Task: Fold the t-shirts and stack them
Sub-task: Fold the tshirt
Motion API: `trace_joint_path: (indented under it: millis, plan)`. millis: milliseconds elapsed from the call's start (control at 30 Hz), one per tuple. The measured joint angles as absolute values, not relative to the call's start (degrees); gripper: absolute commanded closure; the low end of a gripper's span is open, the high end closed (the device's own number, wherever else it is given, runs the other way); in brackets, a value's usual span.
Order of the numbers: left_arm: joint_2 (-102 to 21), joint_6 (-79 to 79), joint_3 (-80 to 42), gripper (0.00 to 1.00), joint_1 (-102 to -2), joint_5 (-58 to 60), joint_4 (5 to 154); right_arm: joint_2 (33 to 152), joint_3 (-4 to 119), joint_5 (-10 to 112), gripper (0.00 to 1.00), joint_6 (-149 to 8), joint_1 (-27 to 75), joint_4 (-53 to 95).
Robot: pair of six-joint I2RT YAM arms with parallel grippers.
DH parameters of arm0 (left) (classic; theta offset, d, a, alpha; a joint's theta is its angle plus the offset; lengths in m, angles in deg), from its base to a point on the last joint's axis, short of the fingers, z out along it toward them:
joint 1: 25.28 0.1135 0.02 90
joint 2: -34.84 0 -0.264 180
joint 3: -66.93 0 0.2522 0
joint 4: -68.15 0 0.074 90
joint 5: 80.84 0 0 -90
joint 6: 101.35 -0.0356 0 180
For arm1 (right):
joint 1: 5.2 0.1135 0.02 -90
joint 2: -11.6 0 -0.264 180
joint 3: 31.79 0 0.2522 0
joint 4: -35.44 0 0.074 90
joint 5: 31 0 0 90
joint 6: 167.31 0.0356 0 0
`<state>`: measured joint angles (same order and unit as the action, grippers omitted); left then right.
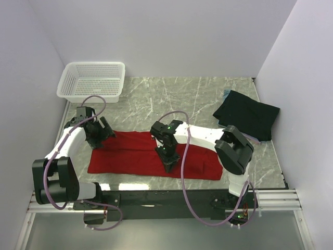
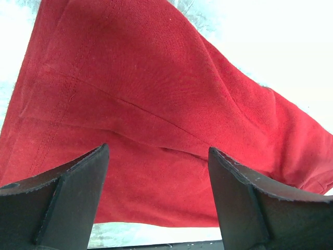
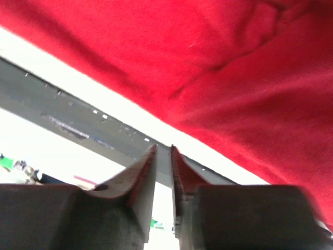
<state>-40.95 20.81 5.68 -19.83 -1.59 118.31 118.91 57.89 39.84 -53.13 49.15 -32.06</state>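
Observation:
A bright red t-shirt (image 1: 135, 156) lies folded into a long strip across the near part of the marble table. My left gripper (image 1: 101, 138) hovers over its left end, open wide, and the red cloth (image 2: 145, 78) fills the left wrist view beneath the empty jaws (image 2: 158, 148). My right gripper (image 1: 170, 166) points down at the strip's front edge near its middle. Its jaws (image 3: 163, 148) stand a narrow gap apart with nothing between them, and the red cloth (image 3: 234, 67) lies just beyond. A folded black t-shirt (image 1: 247, 115) rests at the back right, with a light blue edge (image 1: 227, 94) showing under it.
A white mesh basket (image 1: 93, 80) stands at the back left corner. White walls close in the table (image 1: 171, 99) on three sides. The dark front rail (image 3: 78, 104) runs just past the red shirt's near edge.

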Motion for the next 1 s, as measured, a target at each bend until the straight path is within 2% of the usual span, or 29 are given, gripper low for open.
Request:
trace_joint_path:
  millis: [167, 267, 433, 633, 800, 1000]
  plan:
    - [-40.9, 20.7, 5.6, 0.17, -19.0, -1.0, 118.4, 118.9, 60.4, 38.0, 0.58, -53.8, 48.9, -32.2]
    - [-41.3, 20.1, 4.6, 0.17, -16.6, 0.2, 119.0, 118.4, 60.8, 38.1, 0.55, -53.5, 48.2, -31.5]
    - [-45.0, 19.6, 1.3, 0.21, -11.2, 1.3, 118.2, 114.4, 58.7, 40.8, 0.55, -52.2, 42.3, -29.4]
    - [-48.8, 22.9, 1.1, 0.22, -10.7, -2.0, 114.8, 107.3, 52.0, 48.4, 0.55, -50.1, 30.2, -25.2]
    - [-50.4, 26.1, 1.1, 0.24, -10.7, -4.1, 110.7, 106.8, 48.9, 55.3, 0.55, -48.8, 23.1, -22.6]
    - [-52.8, 27.6, 1.1, 0.36, -10.7, -1.7, 109.1, 108.2, 48.8, 59.1, 0.55, -48.5, 20.0, -20.7]
